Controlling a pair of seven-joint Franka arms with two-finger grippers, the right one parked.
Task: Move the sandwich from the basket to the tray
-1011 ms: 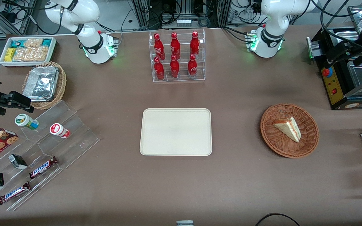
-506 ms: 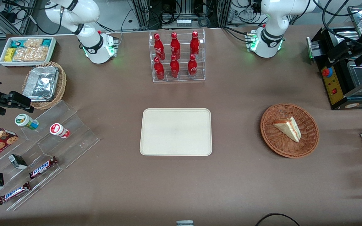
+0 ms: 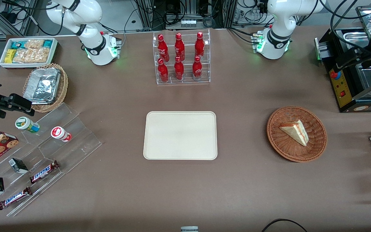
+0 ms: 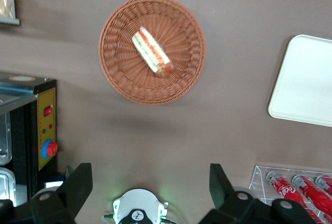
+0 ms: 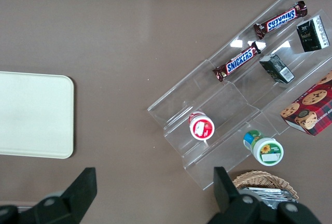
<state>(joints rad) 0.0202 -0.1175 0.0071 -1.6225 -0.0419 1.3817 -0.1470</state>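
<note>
Sandwich (image 3: 295, 131) lies inside the basket (image 3: 317, 149), untouched, its point toward ten o'clock in the front view. Tray (image 3: 180, 135) sits well apart at the basket's nine o'clock, toward the parked arm's end. At the basket's one o'clock, high above a black machine (image 3: 343, 87), the gripper (image 4: 150, 182) hangs with fingers spread wide.

Six red bottles (image 3: 179, 57) in a clear rack (image 3: 183, 79); two Snickers bars (image 3: 43, 171) on acrylic steps (image 3: 60, 146).
</note>
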